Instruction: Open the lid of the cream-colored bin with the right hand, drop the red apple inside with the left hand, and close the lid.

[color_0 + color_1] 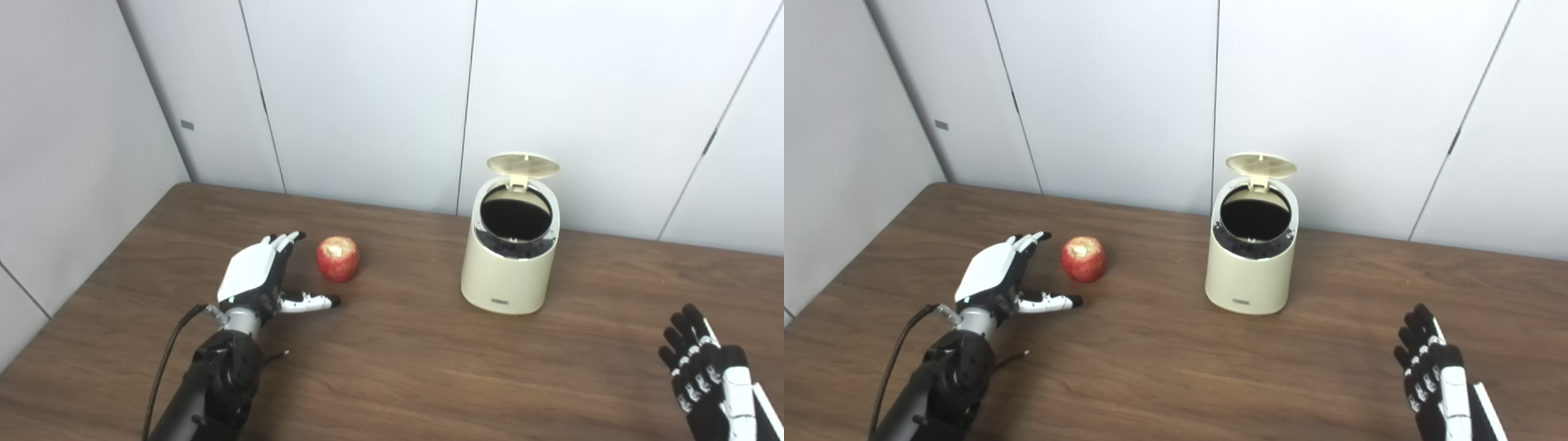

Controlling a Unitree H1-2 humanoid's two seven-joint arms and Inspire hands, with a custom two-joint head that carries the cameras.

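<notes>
1. Dark brown wood-grain covers the table (398,367), which runs back to pale grey wall panels (367,92).
2. The cream-colored bin (509,257) stands upright near the table's far edge, right of the middle, with a small label low on its front.
3. Its lid (522,164) is swung up and back on a hinge at the rear, leaving the round dark opening uncovered.
4. The red apple (337,259) sits on the table left of the bin and well apart from it, a pale bitten patch on its top.
5. The left hand (260,275) lies low over the table just left of the apple, white back upward, fingers (288,237) stretched out and spread, the thumb (309,301) pointing along the near side of the apple; it holds nothing and does not touch the fruit.
6. A black cable (165,361) loops along the left forearm.
7. The right hand (704,373) is raised near the table's near right corner, well apart from the bin, its black fingers (689,331) apart and pointing up, empty.
</notes>
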